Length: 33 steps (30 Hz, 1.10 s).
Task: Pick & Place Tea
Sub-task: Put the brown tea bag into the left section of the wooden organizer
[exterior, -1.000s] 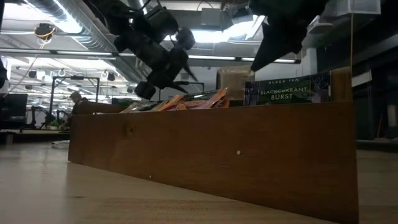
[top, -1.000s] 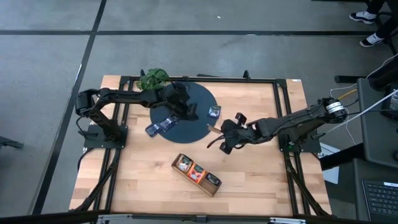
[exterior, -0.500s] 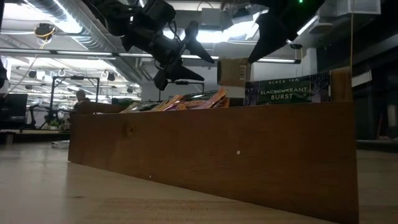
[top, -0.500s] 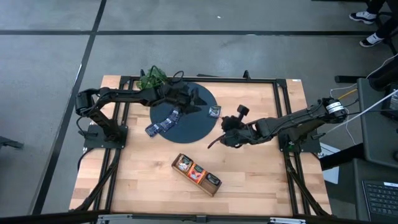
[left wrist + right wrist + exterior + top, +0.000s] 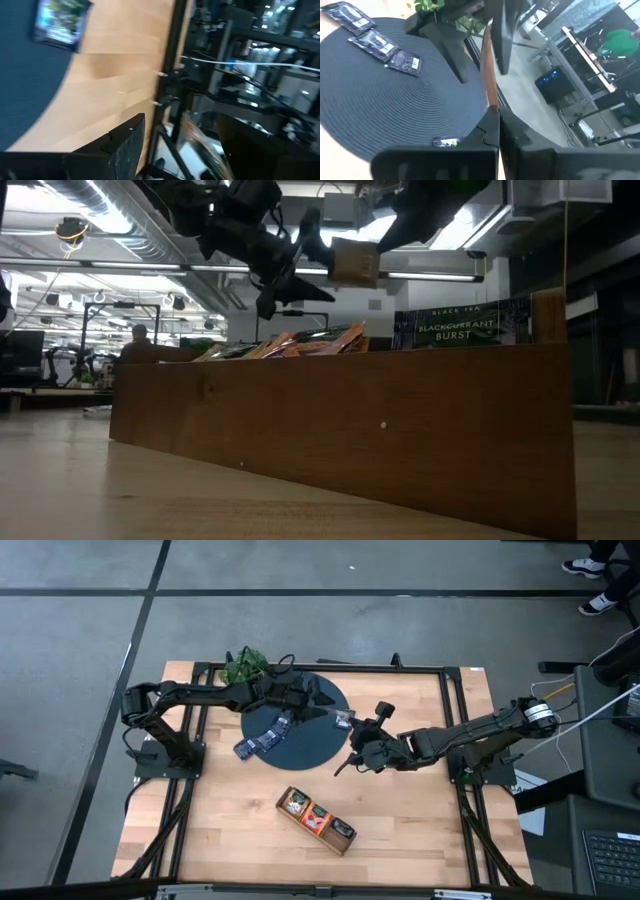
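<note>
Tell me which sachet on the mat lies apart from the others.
The lone sachet at the dark mat's right edge; the other three sachets overlap in a row on its left side.

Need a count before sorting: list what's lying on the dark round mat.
On the mat: three dark blue tea sachets in a row at its left edge, and one more sachet near its right edge. The left gripper hangs open above the mat, hiding whatever lies beneath it.
</note>
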Available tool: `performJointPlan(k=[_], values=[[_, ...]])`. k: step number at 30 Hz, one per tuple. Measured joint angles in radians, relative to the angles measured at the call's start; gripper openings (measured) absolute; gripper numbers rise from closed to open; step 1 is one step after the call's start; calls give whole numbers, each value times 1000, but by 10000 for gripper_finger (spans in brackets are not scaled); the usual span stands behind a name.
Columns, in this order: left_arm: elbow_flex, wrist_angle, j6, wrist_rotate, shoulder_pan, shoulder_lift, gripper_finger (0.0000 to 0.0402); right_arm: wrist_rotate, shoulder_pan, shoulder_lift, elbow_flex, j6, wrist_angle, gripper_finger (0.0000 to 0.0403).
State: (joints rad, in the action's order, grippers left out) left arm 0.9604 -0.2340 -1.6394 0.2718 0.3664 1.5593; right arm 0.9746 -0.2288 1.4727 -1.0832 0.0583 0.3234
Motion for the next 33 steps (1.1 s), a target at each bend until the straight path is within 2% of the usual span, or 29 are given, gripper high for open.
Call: performJointPlan(k=[6, 14, 18, 28, 30, 33], values=[[0, -92, -24, -5, -6, 0, 242, -4, 21, 0, 0, 12, -1, 0], [0, -89, -7, -10, -15, 0, 227, 0, 26, 0, 0, 55, -9, 0], [0, -89, 1, -12, -24, 0, 181, 1, 27, 0, 0, 56, -9, 0], [0, -112, 30, -16, -26, 0, 29, 0, 35, 0, 0, 54, -9, 2], [0, -112, 40, -18, -26, 0, 10, -9, 35, 0, 1, 51, -9, 9], [0, -109, 57, -19, -26, 0, 8, -58, 35, 0, 1, 34, -7, 25]])
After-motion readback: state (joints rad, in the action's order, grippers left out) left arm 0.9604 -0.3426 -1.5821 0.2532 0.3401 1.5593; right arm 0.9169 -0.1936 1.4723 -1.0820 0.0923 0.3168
